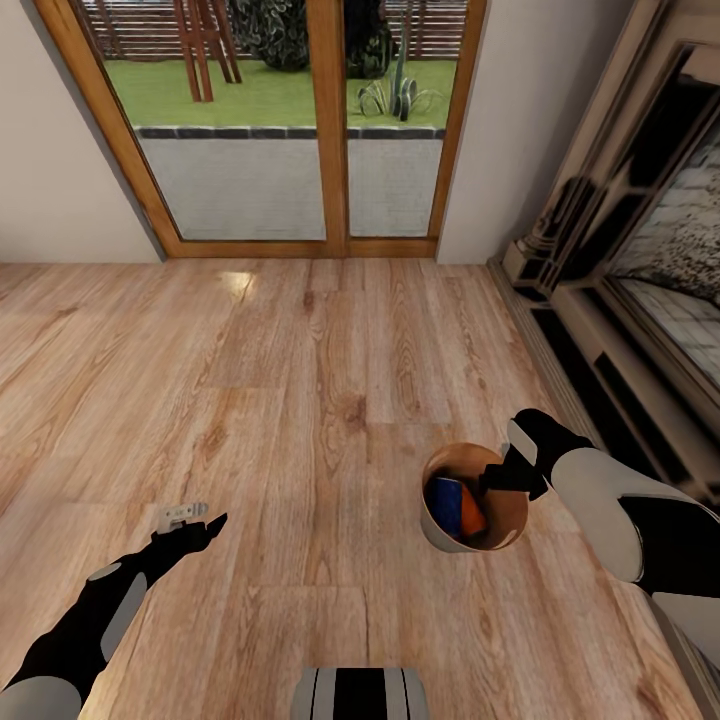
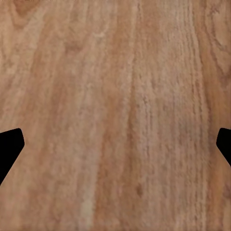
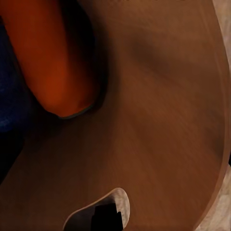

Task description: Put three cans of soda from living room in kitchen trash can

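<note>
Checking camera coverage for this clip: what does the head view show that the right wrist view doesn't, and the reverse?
Head view alone: the glass doors, the fireplace, the wood floor, the left gripper hanging open over bare planks, and the right gripper at the rim of the tash can.

Right wrist view alone: a close look down the bin's brown inner wall with an oval handle cut-out.

Both: the orange can and the dark blue can lying inside the bin. A third can cannot be made out.

Black arms with grey-white shell panels.
</note>
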### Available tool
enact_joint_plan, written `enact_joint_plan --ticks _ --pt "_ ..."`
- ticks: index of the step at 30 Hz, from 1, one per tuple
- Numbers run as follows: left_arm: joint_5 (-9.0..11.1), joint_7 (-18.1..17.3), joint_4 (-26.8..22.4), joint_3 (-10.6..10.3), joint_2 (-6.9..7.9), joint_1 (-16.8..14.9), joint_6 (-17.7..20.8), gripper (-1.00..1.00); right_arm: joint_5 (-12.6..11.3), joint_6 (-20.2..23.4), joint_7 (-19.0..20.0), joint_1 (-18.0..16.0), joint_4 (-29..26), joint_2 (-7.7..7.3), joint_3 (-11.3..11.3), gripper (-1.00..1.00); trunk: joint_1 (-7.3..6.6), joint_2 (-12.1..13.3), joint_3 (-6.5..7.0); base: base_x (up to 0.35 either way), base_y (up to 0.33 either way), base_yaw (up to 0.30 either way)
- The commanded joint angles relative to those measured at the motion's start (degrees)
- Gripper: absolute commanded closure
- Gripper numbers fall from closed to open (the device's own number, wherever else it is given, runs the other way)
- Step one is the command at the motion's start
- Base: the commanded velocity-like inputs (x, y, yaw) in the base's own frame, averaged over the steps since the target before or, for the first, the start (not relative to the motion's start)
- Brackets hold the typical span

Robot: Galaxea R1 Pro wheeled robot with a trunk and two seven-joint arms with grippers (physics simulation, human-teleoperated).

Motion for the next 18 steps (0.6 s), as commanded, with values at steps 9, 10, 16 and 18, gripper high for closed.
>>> enact_joint_plan --ticks 9,10,16,18 --pt "0.00 0.00 0.00 -0.02 0.01 0.00 -0.02 -1.00 0.00 0.00 0.00 0.00 -0.02 0.00 0.00 -1.00 0.00 0.00 0.00 0.000 0.000 0.000" --pt "0.00 0.00 0.00 -0.02 0.00 -0.01 -0.02 -1.00 0.00 0.00 0.00 0.00 -0.02 0.00 0.00 -1.00 0.00 0.00 0.00 0.000 0.000 0.000" --pt "0.00 0.00 0.00 0.00 0.00 0.02 -0.03 -1.00 0.00 0.00 0.00 0.00 -0.02 0.00 0.00 -1.00 0.00 0.00 0.00 0.000 0.000 0.000" --pt "0.00 0.00 0.00 -0.02 0.00 0.01 -0.03 -1.00 0.00 0.00 0.00 0.00 -0.02 0.00 0.00 -1.00 0.00 0.00 0.00 0.000 0.000 0.000"
